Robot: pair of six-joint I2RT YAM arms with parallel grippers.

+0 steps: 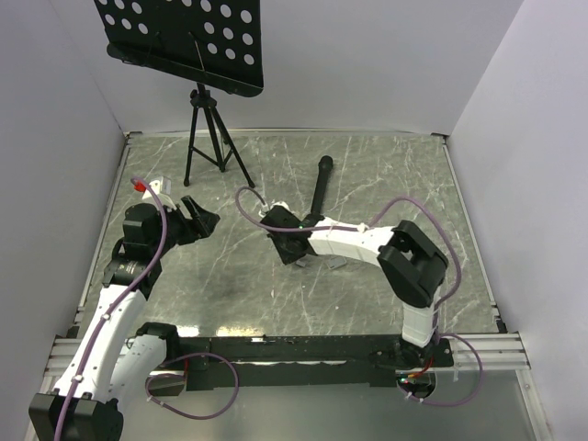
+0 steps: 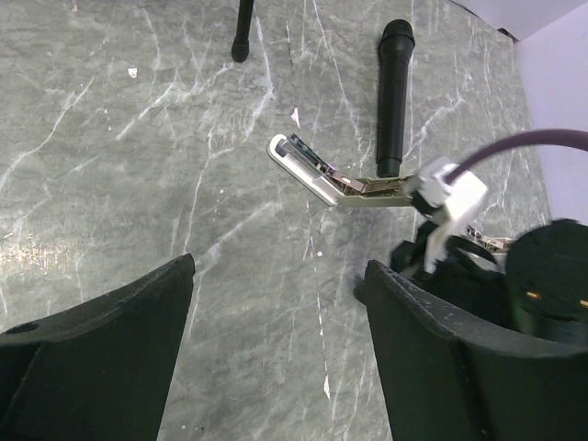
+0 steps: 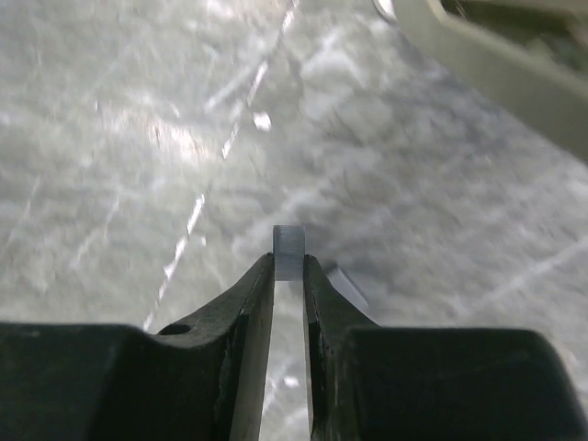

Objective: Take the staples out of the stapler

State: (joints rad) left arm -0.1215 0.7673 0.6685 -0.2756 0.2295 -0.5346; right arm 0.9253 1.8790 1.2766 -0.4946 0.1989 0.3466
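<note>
Grey staples (image 3: 288,241) are pinched tight in the right gripper (image 3: 288,268), just past its tips. Beyond lies the open stapler (image 2: 317,179) on the table (image 3: 110,138). The left gripper (image 2: 280,266) hangs wide open. The thin strip could slip out and scatter if bumped.

High rear overview of whole table (image 1: 386,175); wrist views close, downward onto that same tabletop

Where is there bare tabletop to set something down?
The table is bare between the stapler and the near edge, and right of the microphone toward the far right corner. Crowded at centre: the right gripper, fingers shut on a small grey strip, sits by the stapler. The tripod fills the far left.
</note>
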